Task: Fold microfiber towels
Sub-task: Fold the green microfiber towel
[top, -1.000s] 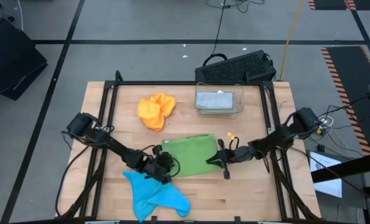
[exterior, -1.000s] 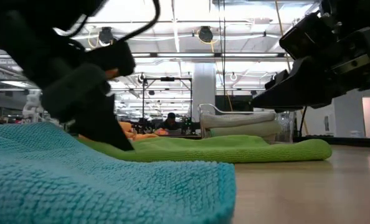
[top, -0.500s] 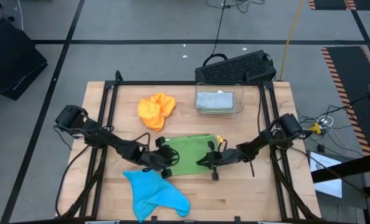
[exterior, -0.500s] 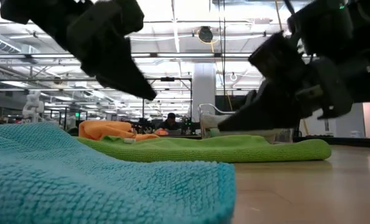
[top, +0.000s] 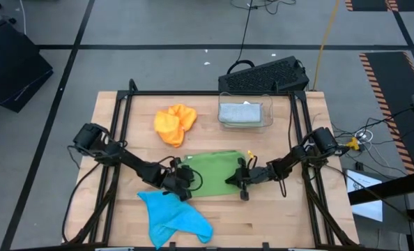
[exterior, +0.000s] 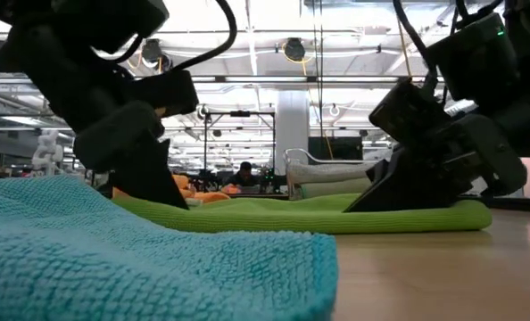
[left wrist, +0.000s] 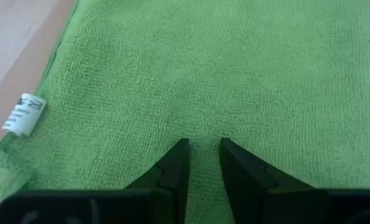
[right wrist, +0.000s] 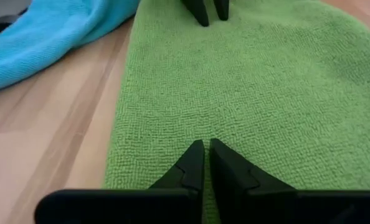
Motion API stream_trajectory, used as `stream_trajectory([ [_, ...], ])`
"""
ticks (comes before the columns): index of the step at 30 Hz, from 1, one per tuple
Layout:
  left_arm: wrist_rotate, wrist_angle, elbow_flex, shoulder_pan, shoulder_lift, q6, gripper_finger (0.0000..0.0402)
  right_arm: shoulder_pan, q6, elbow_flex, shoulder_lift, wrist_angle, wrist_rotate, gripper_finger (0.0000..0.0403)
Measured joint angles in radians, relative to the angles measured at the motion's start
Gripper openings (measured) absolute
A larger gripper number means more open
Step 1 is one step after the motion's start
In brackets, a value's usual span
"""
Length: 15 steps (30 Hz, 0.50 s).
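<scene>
High view: both arms reach in over the wooden surface, their tips meeting a bright green towel.
Left end effector: pressed onto the green towel's edge, fingers a narrow gap apart, cloth beneath them; a white tag lies off to one side.
Right end effector: on the opposite edge, fingers nearly together, tips resting on the cloth.
Blue towel: crumpled just beside the left end effector.
Orange towel: bunched, well beyond the left end effector.
Grey towel: folded inside a clear bin, well apart from the right end effector.
</scene>
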Motion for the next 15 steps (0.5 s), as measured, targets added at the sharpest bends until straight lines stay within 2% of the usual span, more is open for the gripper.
stream_trajectory([
  [6,0.023,0.051,-0.003,0.034,-0.024,0.152,0.0093,0.015,0.061,-0.037,-0.018,-0.009,-0.001,0.0018],
  [10,0.019,-0.025,-0.006,0.07,-0.057,0.169,0.0093,0.021,0.098,-0.068,-0.054,-0.015,-0.002,0.0018],
  [15,0.023,-0.018,-0.004,0.104,-0.079,0.18,0.0093,0.035,0.085,-0.096,-0.117,-0.032,-0.002,0.0018],
])
